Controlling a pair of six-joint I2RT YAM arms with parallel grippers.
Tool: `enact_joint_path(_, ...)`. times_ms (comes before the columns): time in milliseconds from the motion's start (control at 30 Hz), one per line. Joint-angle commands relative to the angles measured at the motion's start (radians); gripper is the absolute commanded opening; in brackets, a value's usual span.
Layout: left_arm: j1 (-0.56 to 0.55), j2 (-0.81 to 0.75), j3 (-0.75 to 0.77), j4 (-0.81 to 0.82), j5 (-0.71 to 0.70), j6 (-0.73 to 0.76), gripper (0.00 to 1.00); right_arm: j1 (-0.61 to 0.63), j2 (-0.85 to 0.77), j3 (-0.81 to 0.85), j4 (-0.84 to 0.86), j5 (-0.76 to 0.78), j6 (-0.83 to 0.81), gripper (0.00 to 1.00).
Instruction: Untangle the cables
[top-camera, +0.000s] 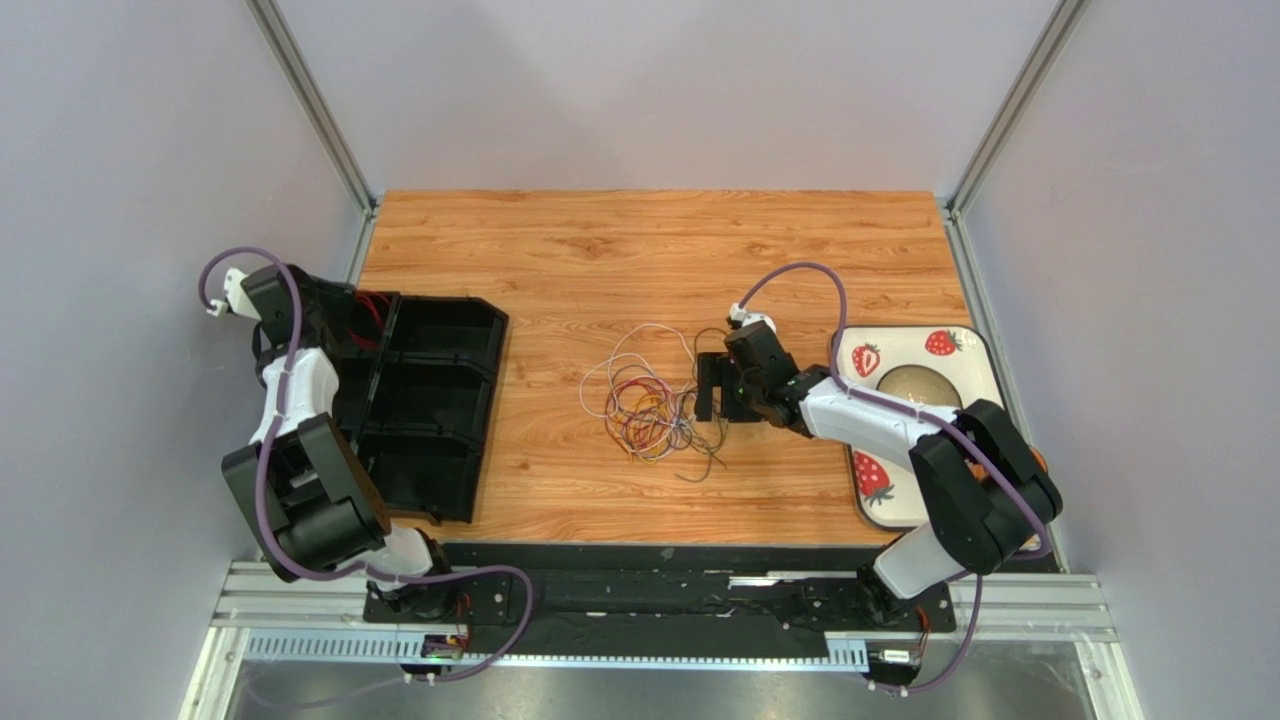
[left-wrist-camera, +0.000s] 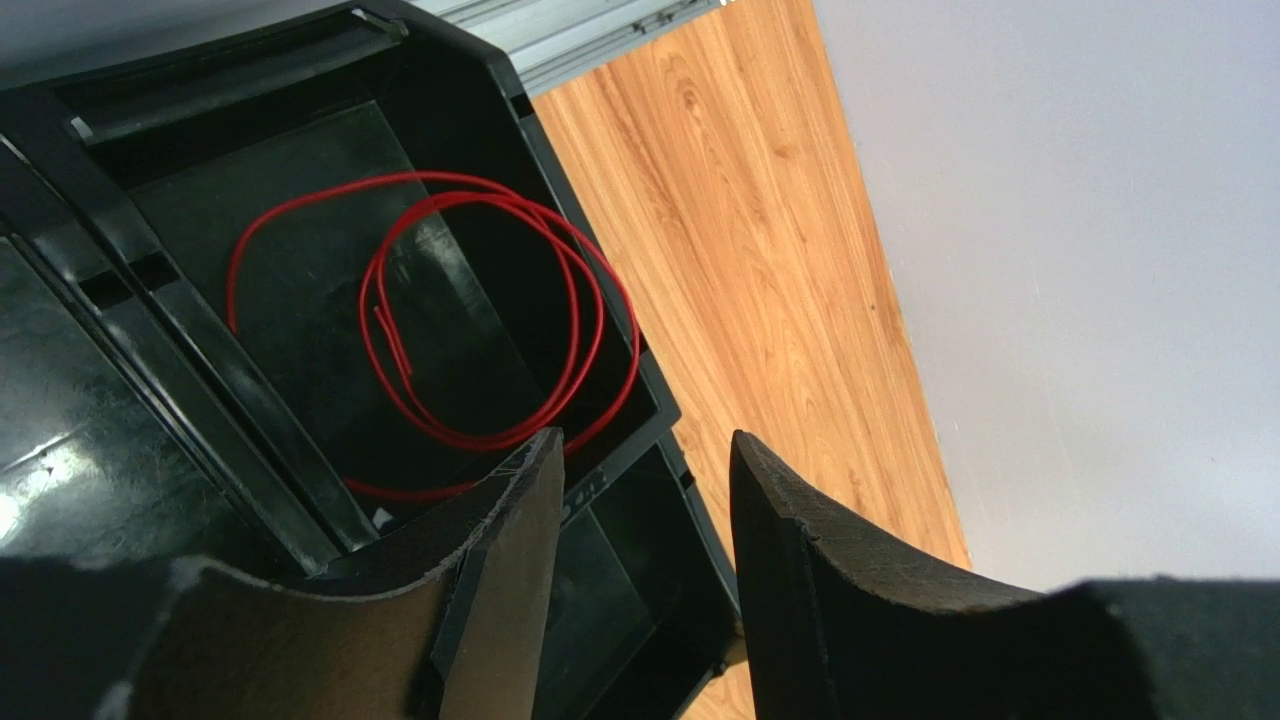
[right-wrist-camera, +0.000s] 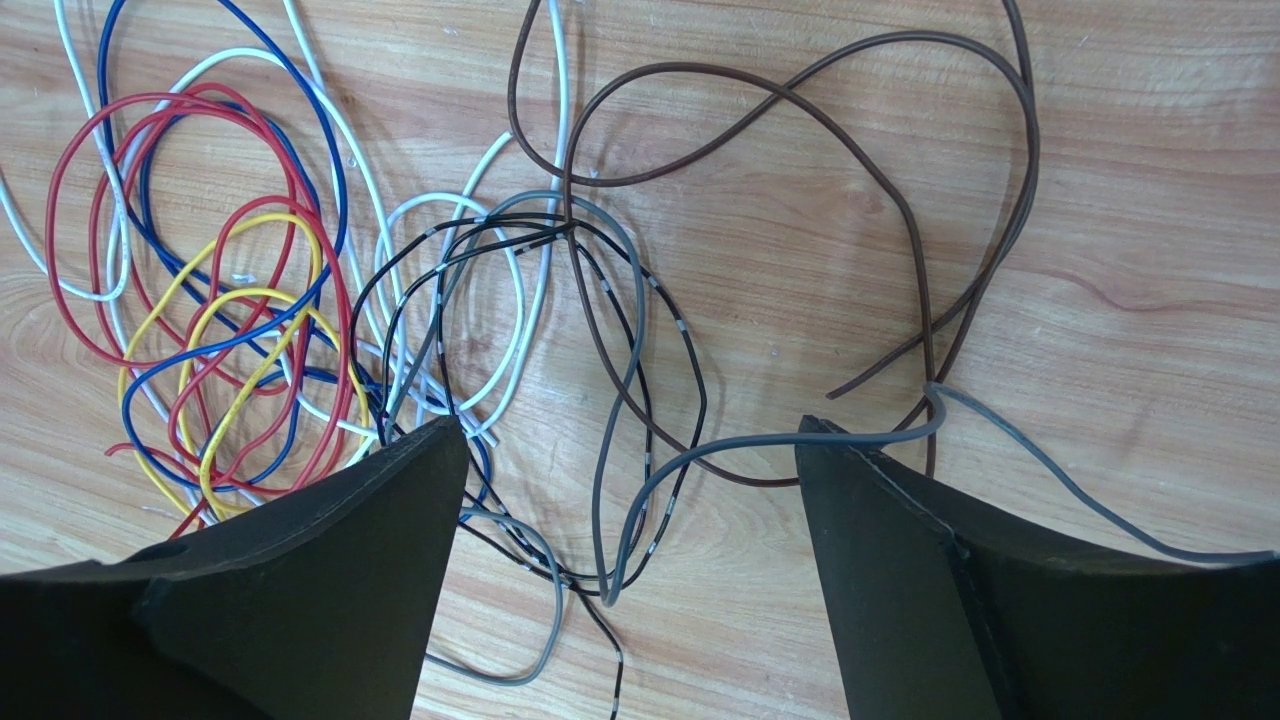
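Observation:
The tangled cables (top-camera: 649, 402) lie on the wooden table at mid-centre. My right gripper (top-camera: 709, 387) hovers at their right edge, open and empty. In the right wrist view the gripper (right-wrist-camera: 631, 435) straddles a grey cable (right-wrist-camera: 751, 446) that runs across the tip of the right-hand finger (right-wrist-camera: 902, 570). A black cable (right-wrist-camera: 661, 300) and a brown cable (right-wrist-camera: 842, 135) loop ahead, with red, blue, yellow and white loops (right-wrist-camera: 196, 300) at the left. My left gripper (left-wrist-camera: 646, 450) is open and empty above the black tray (left-wrist-camera: 150, 345). One red cable (left-wrist-camera: 579, 300) lies coiled in a tray compartment.
The black divided tray (top-camera: 436, 405) sits at the table's left edge, with my left gripper (top-camera: 353, 318) over its far end. A strawberry-patterned plate (top-camera: 962, 360) sits at the right edge, under the right arm. Grey walls enclose the table on three sides.

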Motion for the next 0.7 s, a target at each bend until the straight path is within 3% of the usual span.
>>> enact_joint_path(0, 0.012, -0.077, 0.057, -0.017, 0.046, 0.0, 0.53, 0.005, 0.0, 0.032, 0.015, -0.005, -0.015, 0.84)
enact_joint_path(167, -0.015, -0.142, 0.063, -0.059, 0.079, 0.025, 0.53, 0.005, -0.008, 0.026, 0.023, -0.005, -0.015, 0.84)
enact_joint_path(333, -0.129, -0.198, 0.158, -0.193, 0.067, 0.097, 0.53, 0.005, -0.026, 0.011, 0.037, -0.001, -0.011, 0.84)
enact_joint_path(467, -0.3, -0.217, 0.228, -0.298, 0.028, 0.187, 0.51, 0.005, -0.052, -0.011, 0.049, 0.01, -0.007, 0.84)
enact_joint_path(667, -0.535, -0.249, 0.21, -0.35, 0.025, 0.318, 0.48, 0.005, -0.095, -0.035, 0.069, 0.012, -0.007, 0.84)
